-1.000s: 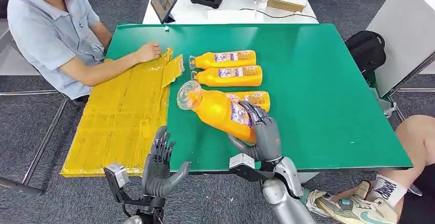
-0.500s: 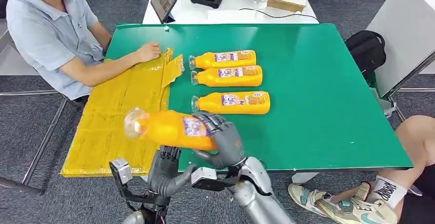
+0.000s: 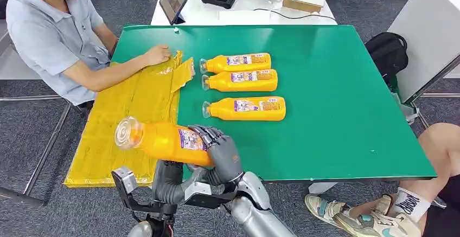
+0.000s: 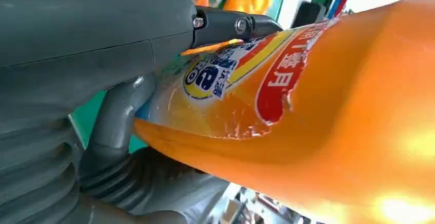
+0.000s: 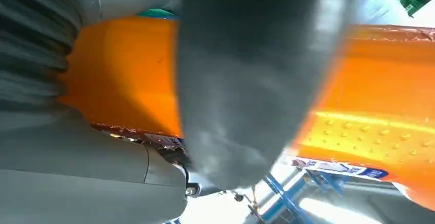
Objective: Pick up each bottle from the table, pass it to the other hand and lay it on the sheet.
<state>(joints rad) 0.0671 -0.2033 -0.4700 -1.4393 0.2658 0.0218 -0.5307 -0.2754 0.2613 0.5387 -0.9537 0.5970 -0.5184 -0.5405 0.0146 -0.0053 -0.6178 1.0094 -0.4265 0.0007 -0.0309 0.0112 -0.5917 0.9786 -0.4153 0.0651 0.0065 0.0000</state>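
Hanging over the near edge of the green tabletop (image 3: 336,85), the orange bottle (image 3: 163,139) lies almost level in the air, its clear cap end pointing toward the yellow sheet (image 3: 125,123) and its labelled body toward the robot's right. The right hand (image 3: 221,153) holds it, dark fingers (image 3: 209,135) wrapped over the label from above. In the right wrist view the thick grey thumb crosses the orange body of the bottle (image 5: 390,111). The left hand (image 3: 169,178) sits directly under the bottle, just beside the right hand; in the left wrist view its thumb and one dark finger lie against the label (image 4: 241,75), but I cannot tell whether it has a grip.

Three more orange bottles lie on their sides on the tabletop, caps toward the sheet: one nearest (image 3: 245,108), one in the middle (image 3: 241,79), one farthest (image 3: 236,62), all well apart from the hands.

A seated person's hand (image 3: 157,55) rests on the sheet's far corner.
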